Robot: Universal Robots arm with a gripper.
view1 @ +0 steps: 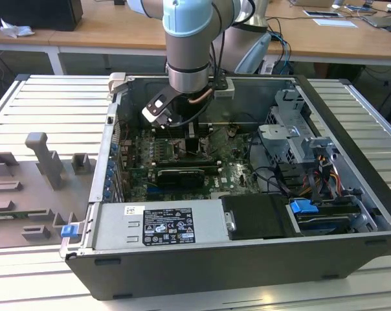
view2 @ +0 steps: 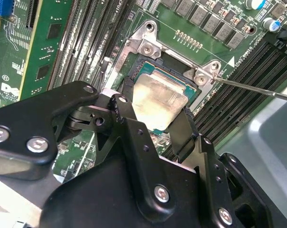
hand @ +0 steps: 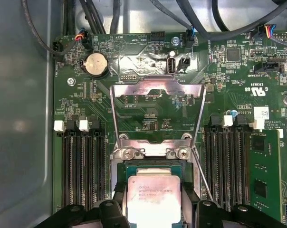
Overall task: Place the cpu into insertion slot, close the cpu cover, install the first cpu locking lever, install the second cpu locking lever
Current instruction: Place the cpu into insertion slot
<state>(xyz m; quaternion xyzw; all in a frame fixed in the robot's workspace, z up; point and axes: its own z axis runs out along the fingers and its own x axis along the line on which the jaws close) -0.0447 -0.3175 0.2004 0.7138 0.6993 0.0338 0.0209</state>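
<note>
Both wrist views: jaws grip cpu [view2: 157, 100]; first wrist view: cpu cover [hand: 129, 87] open.

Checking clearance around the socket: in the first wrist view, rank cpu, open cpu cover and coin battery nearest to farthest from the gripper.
1. cpu, held in the gripper.
2. cpu cover, swung open just beyond the cpu.
3. coin battery, past the cover's far bar.
</note>
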